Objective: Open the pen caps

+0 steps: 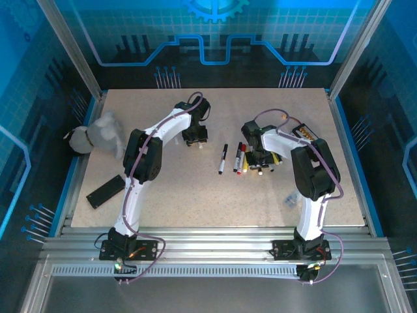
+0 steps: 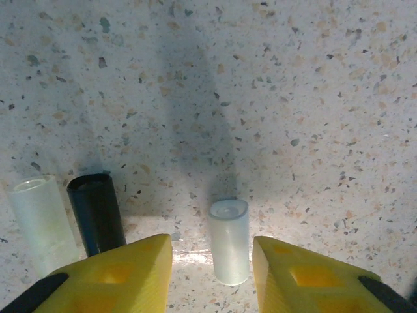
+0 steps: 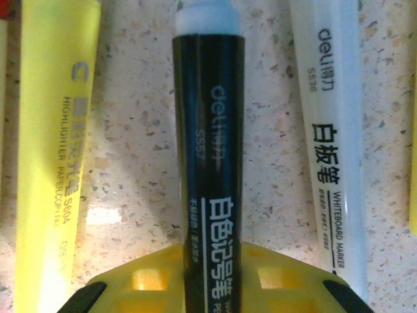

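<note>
Pen caps [image 2: 96, 212] lie on the table [image 2: 293, 98]; a clear cap [image 2: 228, 241] sits free between my left gripper's [image 2: 212, 251] parted jaws; my right gripper [image 3: 212, 264] sits narrow round the black marker [image 3: 208, 130], clamped or not I cannot tell; set-down step, I judge; next I must grip another capped pen at both ends.

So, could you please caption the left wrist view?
Open left gripper straddles a clear cap; a black cap lies nearby.

The speckled table [image 1: 189, 195] carries a group of pens [image 1: 238, 156] near its middle, a flat black slab [image 1: 106, 190] at the left, and some loose pen caps [image 2: 229, 240].
</note>
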Controlling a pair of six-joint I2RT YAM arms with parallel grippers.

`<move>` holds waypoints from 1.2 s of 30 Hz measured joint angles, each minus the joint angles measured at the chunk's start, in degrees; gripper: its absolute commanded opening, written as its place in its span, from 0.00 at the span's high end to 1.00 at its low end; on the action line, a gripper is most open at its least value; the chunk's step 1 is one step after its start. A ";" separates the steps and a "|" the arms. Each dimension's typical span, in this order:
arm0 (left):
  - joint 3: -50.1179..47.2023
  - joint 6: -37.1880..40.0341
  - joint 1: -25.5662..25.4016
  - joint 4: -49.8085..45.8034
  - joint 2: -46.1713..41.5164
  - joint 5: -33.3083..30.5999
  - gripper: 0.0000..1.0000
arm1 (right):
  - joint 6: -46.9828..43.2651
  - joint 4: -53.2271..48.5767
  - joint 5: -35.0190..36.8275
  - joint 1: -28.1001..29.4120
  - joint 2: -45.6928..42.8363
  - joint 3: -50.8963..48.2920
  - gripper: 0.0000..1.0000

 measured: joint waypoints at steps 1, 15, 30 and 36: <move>0.02 0.00 0.00 -0.02 -0.02 0.00 0.61 | 0.00 -0.33 0.22 -0.02 0.22 0.33 0.78; 1.51 1.05 -0.76 -1.09 -2.25 -0.04 0.61 | 0.17 -1.97 6.67 -3.87 2.73 3.61 0.67; 2.67 1.07 -4.83 -1.49 -2.51 0.00 0.59 | 0.17 -2.80 11.89 -5.51 -0.92 7.50 0.66; 4.72 1.09 -6.75 -1.49 -2.51 0.00 0.56 | 1.92 0.26 7.67 -3.04 -13.31 1.77 0.65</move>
